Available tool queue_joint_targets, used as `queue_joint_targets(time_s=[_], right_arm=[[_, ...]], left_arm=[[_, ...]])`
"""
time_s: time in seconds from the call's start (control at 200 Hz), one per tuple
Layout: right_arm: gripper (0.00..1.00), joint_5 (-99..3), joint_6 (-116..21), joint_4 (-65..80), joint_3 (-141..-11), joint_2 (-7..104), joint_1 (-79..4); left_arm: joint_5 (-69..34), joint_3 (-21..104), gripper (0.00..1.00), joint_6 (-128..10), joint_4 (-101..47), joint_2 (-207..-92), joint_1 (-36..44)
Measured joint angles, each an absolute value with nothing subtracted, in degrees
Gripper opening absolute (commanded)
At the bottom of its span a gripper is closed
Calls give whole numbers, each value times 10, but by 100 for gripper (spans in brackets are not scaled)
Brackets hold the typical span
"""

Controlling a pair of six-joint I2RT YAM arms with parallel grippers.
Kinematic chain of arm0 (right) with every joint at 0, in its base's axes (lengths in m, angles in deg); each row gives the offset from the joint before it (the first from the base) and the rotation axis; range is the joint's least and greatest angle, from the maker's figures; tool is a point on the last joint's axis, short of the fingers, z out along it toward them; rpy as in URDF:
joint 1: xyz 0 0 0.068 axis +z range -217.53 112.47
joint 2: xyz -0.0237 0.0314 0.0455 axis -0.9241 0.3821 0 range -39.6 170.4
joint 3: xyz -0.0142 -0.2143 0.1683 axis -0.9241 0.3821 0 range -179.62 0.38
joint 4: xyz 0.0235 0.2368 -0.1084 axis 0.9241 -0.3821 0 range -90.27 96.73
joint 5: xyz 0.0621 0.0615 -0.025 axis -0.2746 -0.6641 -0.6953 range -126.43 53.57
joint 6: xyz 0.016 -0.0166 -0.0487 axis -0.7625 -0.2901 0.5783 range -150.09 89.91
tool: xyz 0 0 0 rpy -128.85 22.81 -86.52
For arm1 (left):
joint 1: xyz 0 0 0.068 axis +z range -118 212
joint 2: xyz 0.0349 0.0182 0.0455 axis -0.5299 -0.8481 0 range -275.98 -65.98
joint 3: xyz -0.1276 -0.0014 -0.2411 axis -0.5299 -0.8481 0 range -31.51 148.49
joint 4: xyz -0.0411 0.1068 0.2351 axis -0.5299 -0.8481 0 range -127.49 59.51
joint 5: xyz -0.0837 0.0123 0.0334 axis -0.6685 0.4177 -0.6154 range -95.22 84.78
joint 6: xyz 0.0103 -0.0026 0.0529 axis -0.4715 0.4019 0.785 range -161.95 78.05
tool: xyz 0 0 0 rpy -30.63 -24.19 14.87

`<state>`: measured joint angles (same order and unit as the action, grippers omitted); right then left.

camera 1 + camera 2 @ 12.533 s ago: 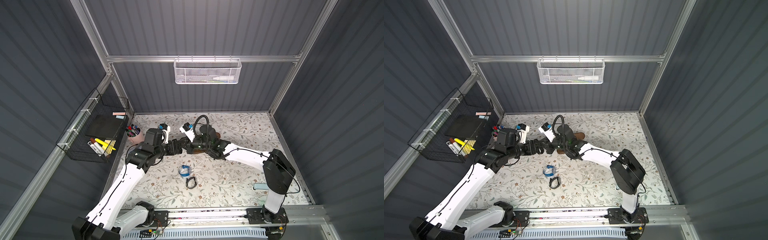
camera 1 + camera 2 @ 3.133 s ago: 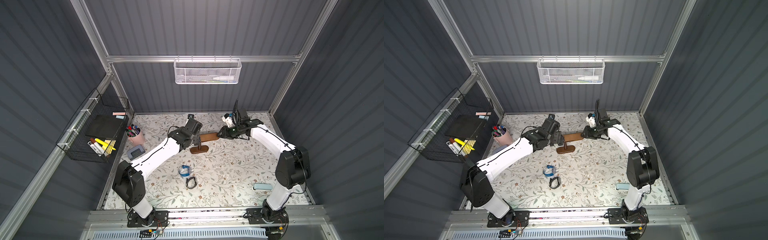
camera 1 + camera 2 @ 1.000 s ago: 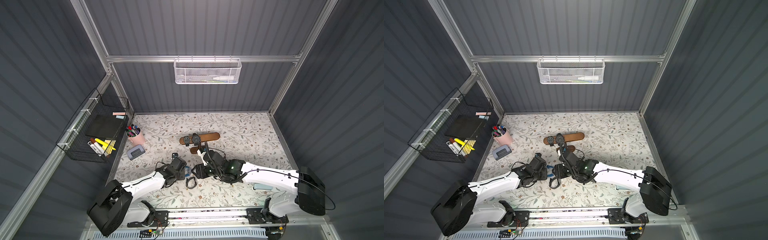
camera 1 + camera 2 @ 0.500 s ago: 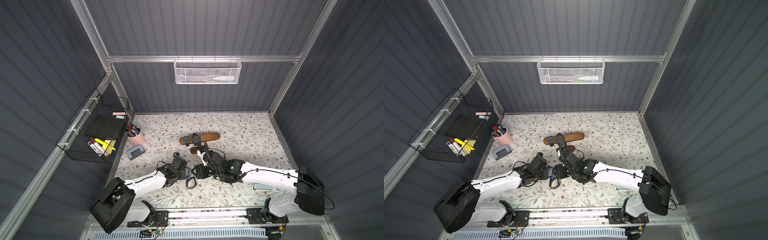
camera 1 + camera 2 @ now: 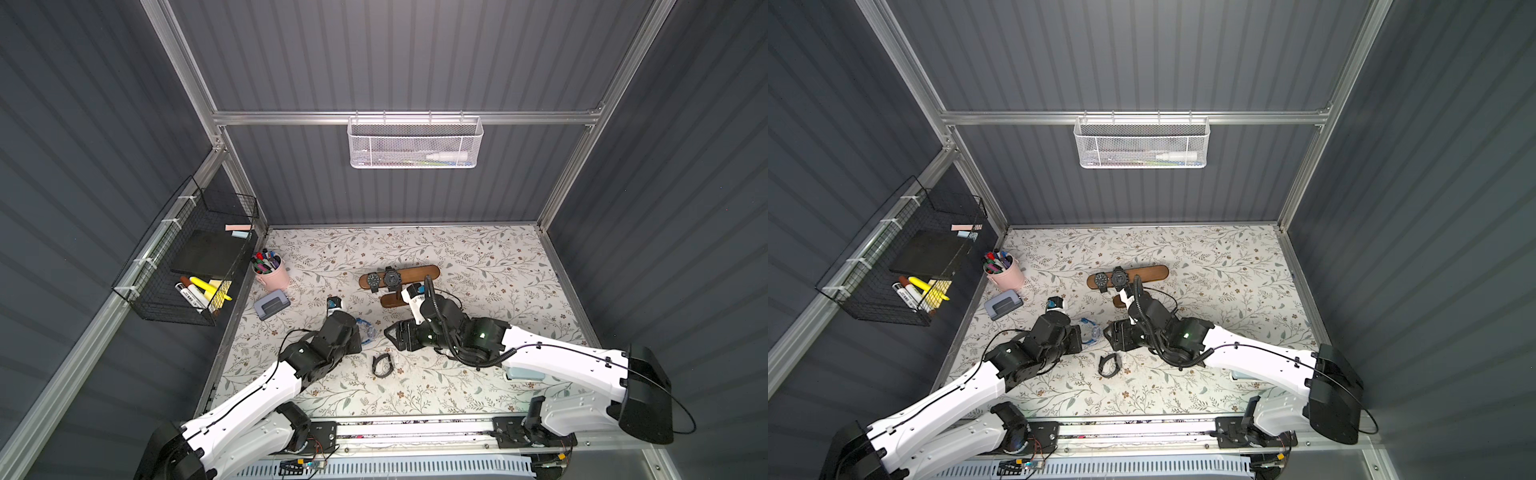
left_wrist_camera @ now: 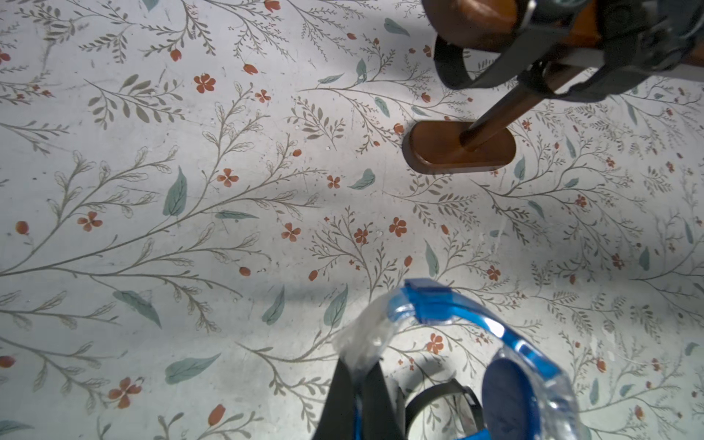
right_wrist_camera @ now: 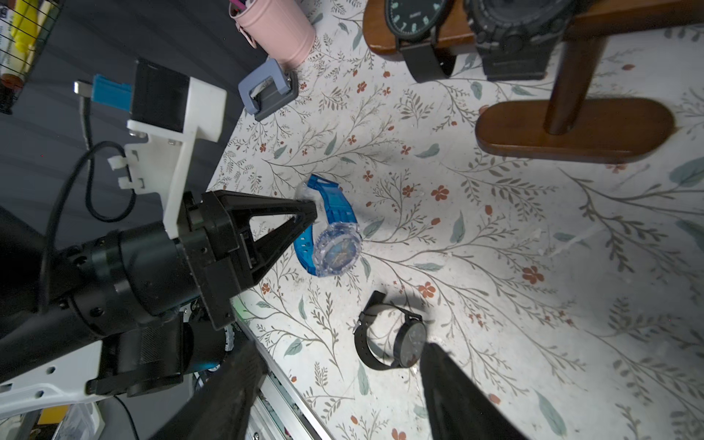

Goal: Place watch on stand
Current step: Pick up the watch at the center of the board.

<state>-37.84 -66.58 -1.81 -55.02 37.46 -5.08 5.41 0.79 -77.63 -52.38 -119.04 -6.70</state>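
Note:
My left gripper [image 7: 309, 213] is shut on the strap of a translucent blue watch [image 7: 337, 247], low over the floral table; both show in both top views, the gripper [image 5: 360, 332] beside the blue watch [image 5: 368, 331]. A black watch [image 7: 392, 348] lies on the table well below the fingers of my open right gripper [image 7: 339, 354], without touching them. The dark brown stand [image 5: 417, 273] is behind both arms, with two dark watches [image 5: 383, 279] round its bar. Its oval base [image 6: 457, 148] shows in the left wrist view.
A pink pen cup [image 5: 272, 274] and a grey hole punch [image 5: 272, 304] sit at the table's left edge. A black wire basket [image 5: 187, 257] hangs on the left wall, a white mesh basket [image 5: 415, 143] on the back wall. The front rail [image 7: 282, 396] is well away from my right gripper.
My left gripper has closed on the blue watch's strap. My right gripper's jaws have spread wider over the black watch. Both arms have clearly shifted.

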Motion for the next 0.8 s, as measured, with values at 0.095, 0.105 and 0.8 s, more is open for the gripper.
queue_joint_targets(time_s=[0.095, 0.105, 0.8], right_arm=[[71, -382, -666, 5, -550, 391, -51], [71, -382, -666, 8, -550, 394, -51], [62, -403, -661, 84, -554, 451, -51]], left_arm=[[37, 16, 0, -783, -528, -1180, -67], [34, 17, 0, -784, -528, -1178, -67], [-36, 32, 0, -817, -533, -1127, -67]])
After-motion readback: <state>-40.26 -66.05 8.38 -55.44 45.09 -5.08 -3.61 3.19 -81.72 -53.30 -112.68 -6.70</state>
